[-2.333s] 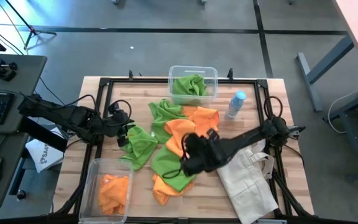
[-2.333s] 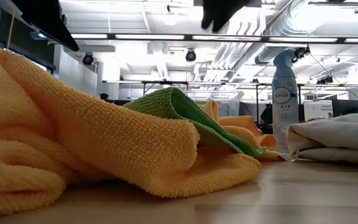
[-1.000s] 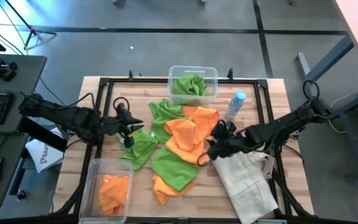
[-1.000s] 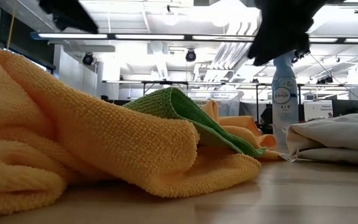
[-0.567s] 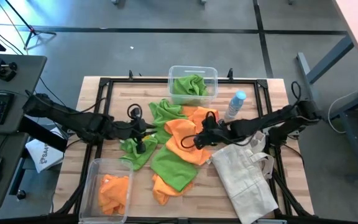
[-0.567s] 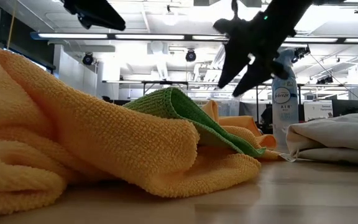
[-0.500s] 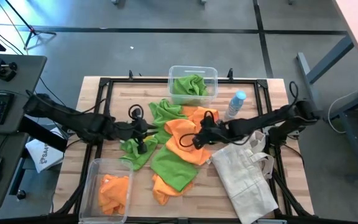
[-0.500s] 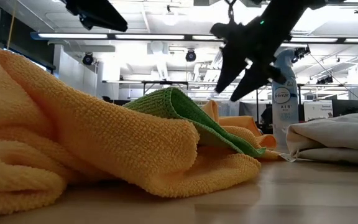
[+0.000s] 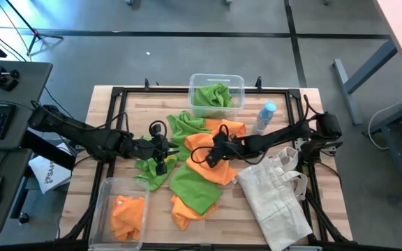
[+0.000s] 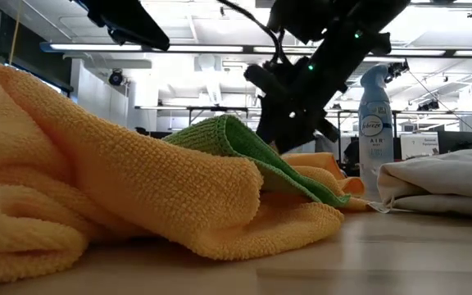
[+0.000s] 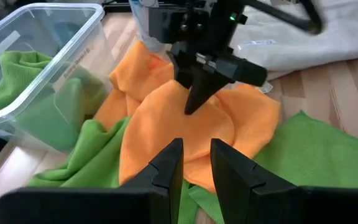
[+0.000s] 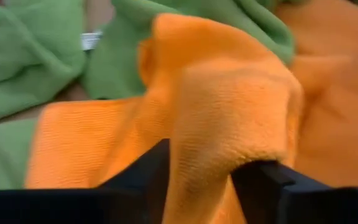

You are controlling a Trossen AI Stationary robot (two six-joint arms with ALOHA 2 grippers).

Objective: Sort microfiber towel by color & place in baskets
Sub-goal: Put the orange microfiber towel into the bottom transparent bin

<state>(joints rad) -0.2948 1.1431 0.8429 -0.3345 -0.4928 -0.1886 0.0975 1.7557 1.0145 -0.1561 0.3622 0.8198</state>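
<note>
We are viewing the worktop [image 9: 117, 104] from above. At its centre we are seeing a pile of microfiber towels, with an orange towel [image 9: 208, 150] lying on top of a green towel [image 9: 192, 183]. At 12 o'clock, one clear basket [image 9: 217, 79] is holding green towels. At 7 o'clock, the second basket [image 9: 105, 203] is holding orange towels.

We are positioning the right hand [image 9: 209, 153] on the orange towel at the centre of the pile. Its fingers [image 12: 145, 177] are standing apart, and a fold of orange towel [image 12: 229, 118] is rising between them. We cannot tell whether the fingers are pinching that fold.

We are holding the left hand [image 9: 165, 155] at 9 o'clock of the pile, above a green towel [image 9: 152, 167]. Its fingers [image 11: 166, 163] are standing a little apart, with a narrow gap and nothing between them.

At 1 o'clock a spray bottle [image 9: 264, 117] is standing upright. At 4 o'clock an off-white tote bag [image 9: 278, 202] is lying flat.
</note>
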